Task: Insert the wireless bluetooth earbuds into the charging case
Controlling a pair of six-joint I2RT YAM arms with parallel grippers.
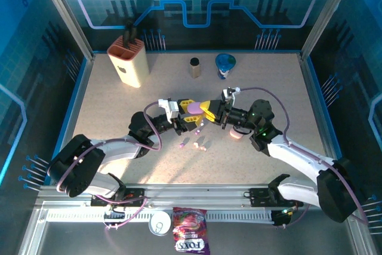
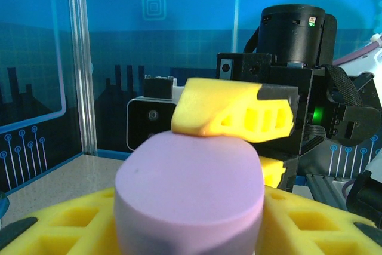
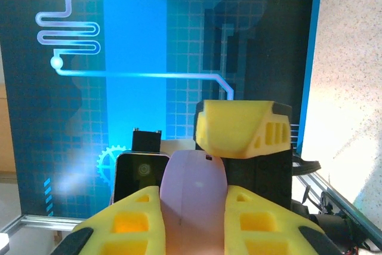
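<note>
Charging case (image 2: 190,177): clamped by right gripper, left gripper part open around it | step: likely handover to left gripper | next: fetch earbuds (image 1: 197,144) below fingers

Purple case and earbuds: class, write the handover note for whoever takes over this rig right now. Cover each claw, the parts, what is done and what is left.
Only the right claw is shut on the purple case, left claw part open around it, seemingly off the table. It looks closed.
The earbuds lie loose on the table below them; a pink case sits by the right arm.
Done: case grasped.
Left: open it, seat the earbuds.
</note>
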